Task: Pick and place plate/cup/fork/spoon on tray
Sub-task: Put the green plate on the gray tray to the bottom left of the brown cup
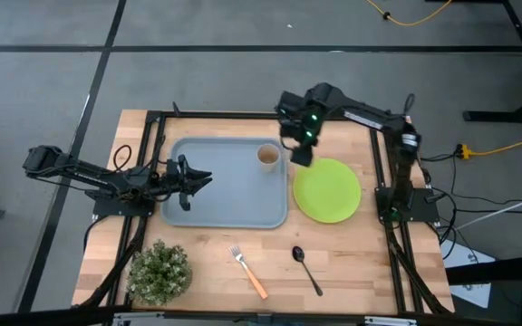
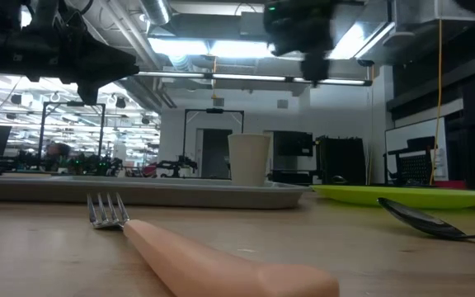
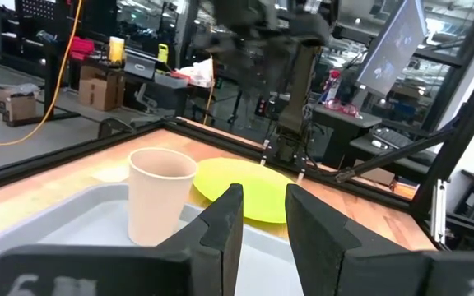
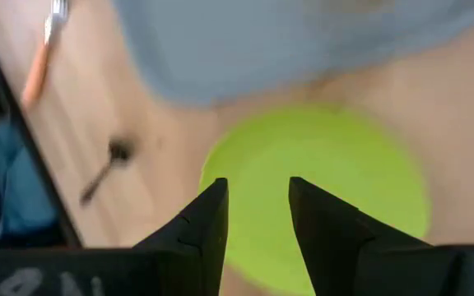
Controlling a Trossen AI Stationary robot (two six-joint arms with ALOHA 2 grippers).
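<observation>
The beige cup (image 1: 268,156) stands upright on the grey-blue tray (image 1: 225,186), in its far right corner. The lime-green plate (image 1: 327,189) lies flat on the table right of the tray. The orange-handled fork (image 1: 248,272) and the dark spoon (image 1: 306,269) lie on the table near the front edge. My right gripper (image 1: 301,152) is open and empty, above the gap between cup and plate; the plate shows below its fingers in the right wrist view (image 4: 319,189). My left gripper (image 1: 199,178) is open and empty over the tray's left part.
A small potted plant (image 1: 159,270) stands at the table's front left corner. Black frame rails (image 1: 383,163) run along the table's left, right and far sides.
</observation>
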